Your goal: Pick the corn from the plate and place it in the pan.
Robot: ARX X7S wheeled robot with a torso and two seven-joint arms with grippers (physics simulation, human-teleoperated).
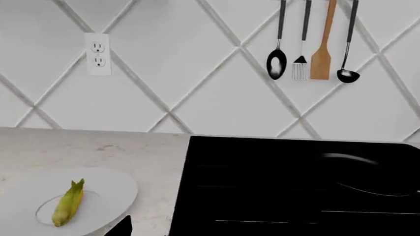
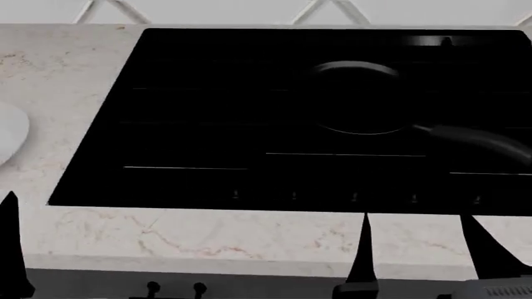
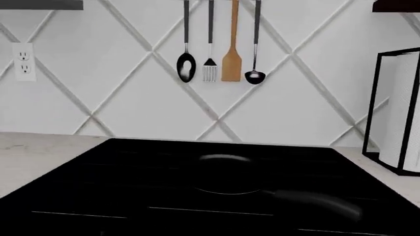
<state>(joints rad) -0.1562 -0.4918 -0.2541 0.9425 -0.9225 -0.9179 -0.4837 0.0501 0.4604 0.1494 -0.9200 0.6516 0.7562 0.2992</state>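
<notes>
The corn (image 1: 68,203), yellow-green with a pointed husk tip, lies on the white plate (image 1: 111,189) on the counter left of the cooktop. In the head view only the plate's edge (image 2: 10,134) shows and the corn is out of view. The black pan (image 2: 357,98) sits on the cooktop's right half, handle (image 2: 482,144) pointing to the near right; it also shows in the right wrist view (image 3: 226,176). One left fingertip (image 1: 121,227) shows near the plate, and again in the head view (image 2: 9,249). My right gripper (image 2: 424,246) is open and empty at the counter's front edge.
The black cooktop (image 2: 208,112) fills the middle of the marble counter (image 2: 166,237). Utensils (image 1: 308,44) hang on the tiled wall behind, with an outlet (image 1: 98,54) to their left. A paper towel holder (image 3: 397,118) stands at the far right.
</notes>
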